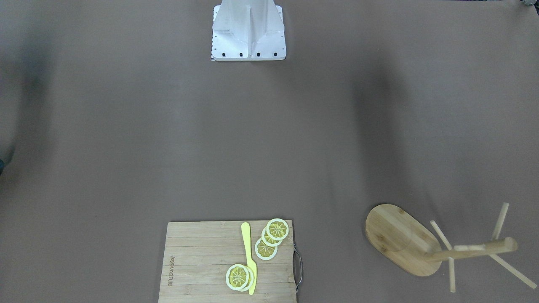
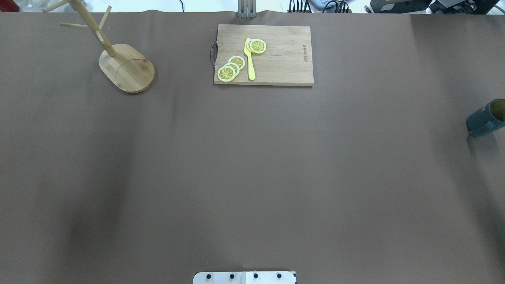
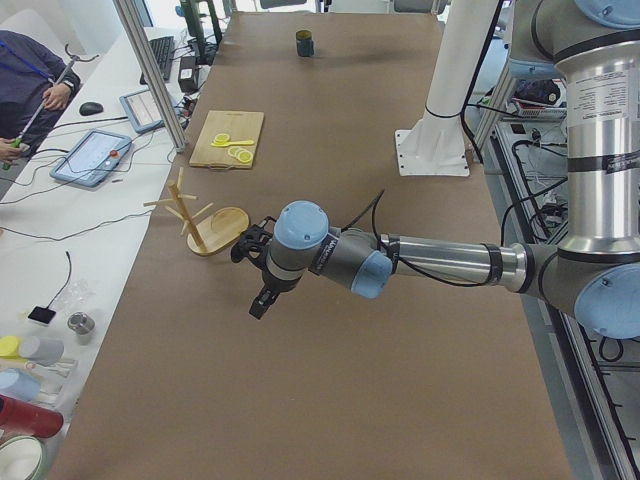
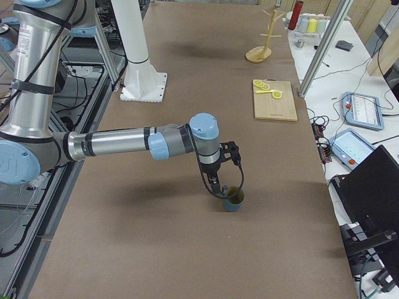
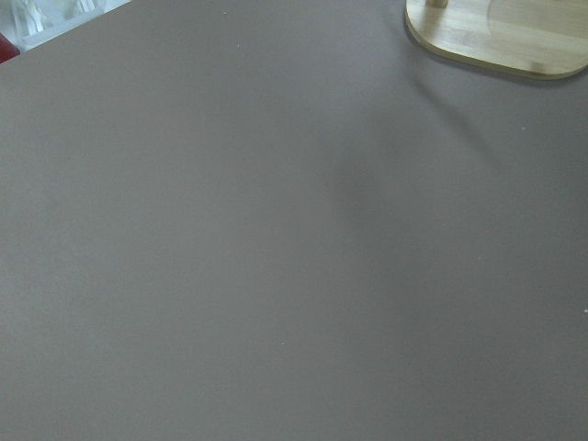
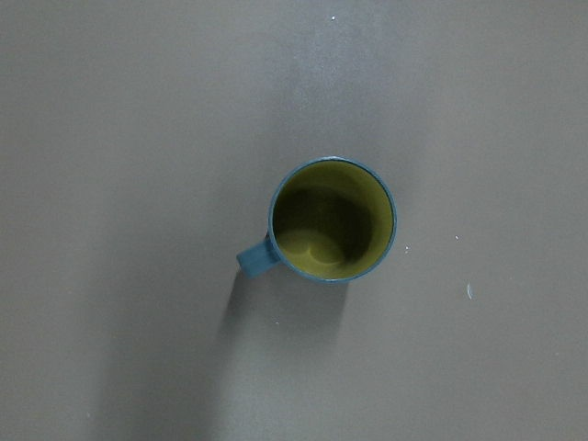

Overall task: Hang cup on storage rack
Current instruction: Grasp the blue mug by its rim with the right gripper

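Note:
The dark blue-grey cup (image 6: 333, 220) with its yellow inside stands upright on the brown table, handle pointing to the lower left in the right wrist view. It also shows at the right edge of the overhead view (image 2: 487, 118) and in the exterior right view (image 4: 234, 198). My right gripper (image 4: 215, 184) hangs just above and beside it; I cannot tell whether it is open or shut. The bamboo storage rack (image 2: 126, 67) stands at the far left, its pegs bare (image 1: 463, 248). My left gripper (image 3: 262, 290) hovers near the rack (image 3: 215, 225); I cannot tell its state.
A slatted wooden cutting board (image 2: 264, 55) with lemon slices (image 2: 230, 69) and a yellow knife (image 2: 249, 59) lies at the far middle edge. The robot's white pedestal (image 1: 248, 31) stands at the near edge. Tablets and bottles lie beyond the table's far edge.

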Robot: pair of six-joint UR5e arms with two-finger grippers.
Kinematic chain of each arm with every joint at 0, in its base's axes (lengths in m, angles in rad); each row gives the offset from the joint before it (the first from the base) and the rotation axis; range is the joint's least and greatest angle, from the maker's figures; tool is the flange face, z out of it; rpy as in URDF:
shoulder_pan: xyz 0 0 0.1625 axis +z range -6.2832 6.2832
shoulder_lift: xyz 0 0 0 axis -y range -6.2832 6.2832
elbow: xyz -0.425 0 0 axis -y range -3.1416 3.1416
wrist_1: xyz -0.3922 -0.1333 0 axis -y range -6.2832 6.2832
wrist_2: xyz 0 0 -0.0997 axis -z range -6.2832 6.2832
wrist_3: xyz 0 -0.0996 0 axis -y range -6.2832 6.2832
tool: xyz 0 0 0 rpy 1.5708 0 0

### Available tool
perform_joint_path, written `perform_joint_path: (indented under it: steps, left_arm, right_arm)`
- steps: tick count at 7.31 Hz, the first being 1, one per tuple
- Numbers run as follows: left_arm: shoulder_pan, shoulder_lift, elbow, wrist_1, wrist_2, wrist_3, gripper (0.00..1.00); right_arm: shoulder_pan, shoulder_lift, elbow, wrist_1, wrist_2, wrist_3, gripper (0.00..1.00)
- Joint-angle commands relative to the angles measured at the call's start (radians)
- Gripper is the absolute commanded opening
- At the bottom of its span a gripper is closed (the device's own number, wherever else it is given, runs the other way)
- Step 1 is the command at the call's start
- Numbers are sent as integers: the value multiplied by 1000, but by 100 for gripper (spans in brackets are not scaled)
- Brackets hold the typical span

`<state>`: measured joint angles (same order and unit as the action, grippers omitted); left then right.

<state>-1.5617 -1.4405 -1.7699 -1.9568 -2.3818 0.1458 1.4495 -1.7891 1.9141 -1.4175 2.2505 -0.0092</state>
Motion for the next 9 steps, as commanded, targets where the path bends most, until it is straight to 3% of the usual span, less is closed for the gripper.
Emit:
perform_joint_path:
  steps: [1,7,9]
  left_arm:
    - [0,2,13,-5,-26,-5,100]
    - [-1,29,9,-83,-24,-8,100]
    - [-1,29,7,-83,-24,-9,100]
  right_arm:
    - [0,2,5,6,1,3,100]
    - [-6,7,-32,6,11,5,100]
    - [-9,72,-145,52,33,9,100]
